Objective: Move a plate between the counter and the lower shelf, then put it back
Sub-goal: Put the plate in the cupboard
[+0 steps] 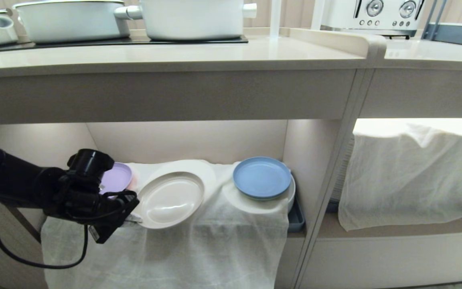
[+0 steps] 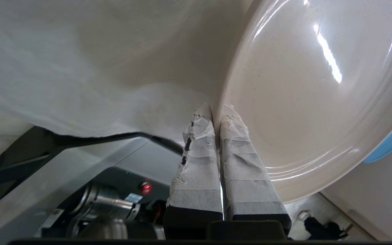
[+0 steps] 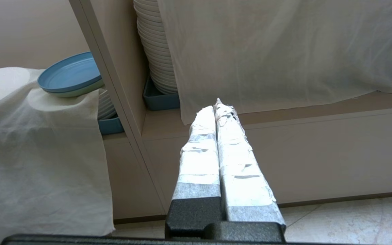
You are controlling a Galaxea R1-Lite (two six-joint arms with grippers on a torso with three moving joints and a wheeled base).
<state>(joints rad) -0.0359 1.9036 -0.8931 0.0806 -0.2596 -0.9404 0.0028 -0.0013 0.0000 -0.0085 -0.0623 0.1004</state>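
Note:
The cream plate (image 1: 171,200) is tilted up at the front of the lower shelf (image 1: 187,140), over the white gauzy cloth (image 1: 183,249). My left gripper (image 1: 134,218) is shut on the plate's near-left rim. In the left wrist view the taped fingers (image 2: 199,146) pinch the rim of the plate (image 2: 301,85) between them, one on each face. The counter (image 1: 167,56) runs above the shelf. My right gripper (image 3: 218,106) hangs shut and empty, low in front of the cabinet, outside the head view.
A lilac plate (image 1: 118,176) lies behind my left wrist, a blue plate (image 1: 261,176) on a draped mound at the shelf's right. White pots (image 1: 191,16) stand on the hob, a toaster (image 1: 373,14) at the back right. The right compartment holds a cloth-covered plate stack (image 3: 153,51).

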